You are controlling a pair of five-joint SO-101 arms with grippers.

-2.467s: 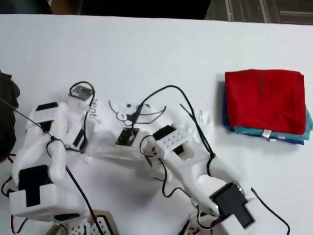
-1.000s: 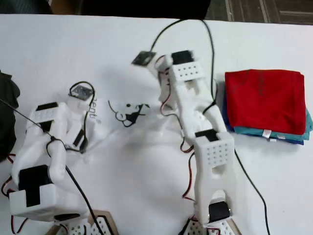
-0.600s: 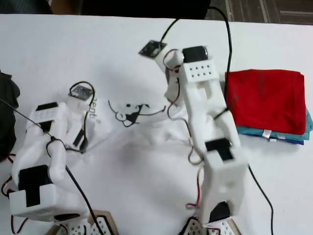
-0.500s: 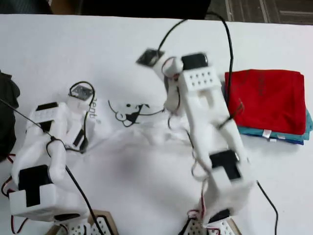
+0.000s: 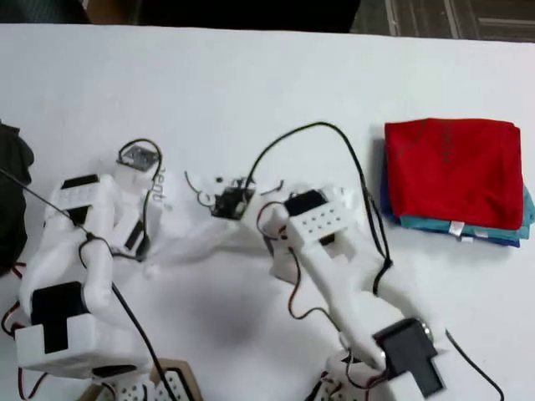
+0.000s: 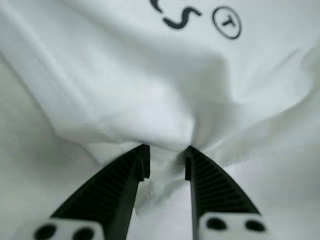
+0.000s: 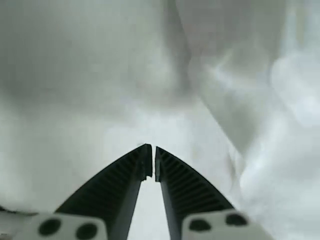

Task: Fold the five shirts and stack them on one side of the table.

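Left gripper pinching white shirt (red-topped stack apart).

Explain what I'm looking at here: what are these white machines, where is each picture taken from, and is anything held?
These are two small white robot arms, left and right, at a white table. One picture looks down from above; the other two come from cameras on each arm's wrist, looking along its claw. On the table lie a white cloth shirt with black print and, off to one side, a stack of folded cloth shirts, red on top. The left claw pinches a bunch of the white shirt. The right claw is shut over white cloth, holding nothing that I can see.
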